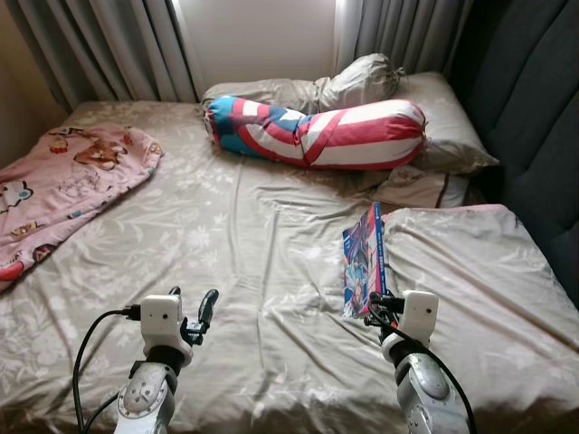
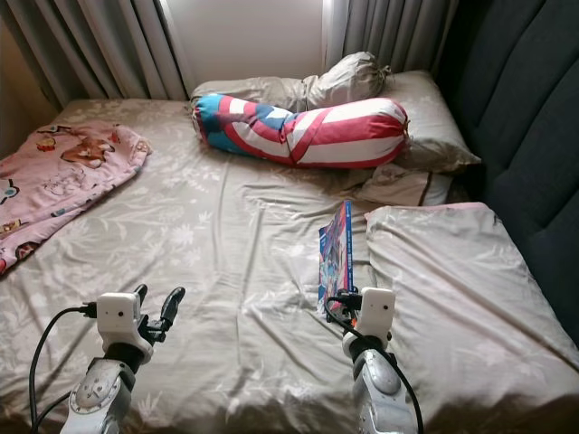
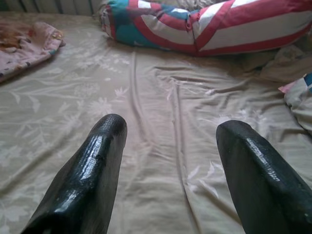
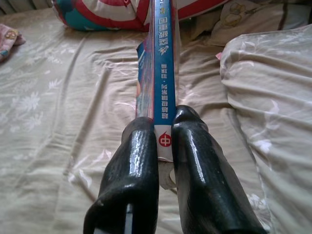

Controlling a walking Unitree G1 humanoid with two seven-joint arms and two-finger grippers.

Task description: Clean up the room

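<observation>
The right gripper (image 4: pixel 165 127) is pinching the blue book (image 1: pixel 364 259) by its spine, in the air above the bed (image 1: pixel 253 244). The left gripper (image 3: pixel 170 136) is hovering over the sheet with its 2 fingers spread.

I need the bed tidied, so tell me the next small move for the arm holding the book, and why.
Probably lift it straight up. The right gripper has its jaws shut on the spine of the book, which is held in the air above the bed sheet beside the pillow. Raising it further would keep it clear of both before carrying it off. The left gripper is open above the sheet.
</observation>
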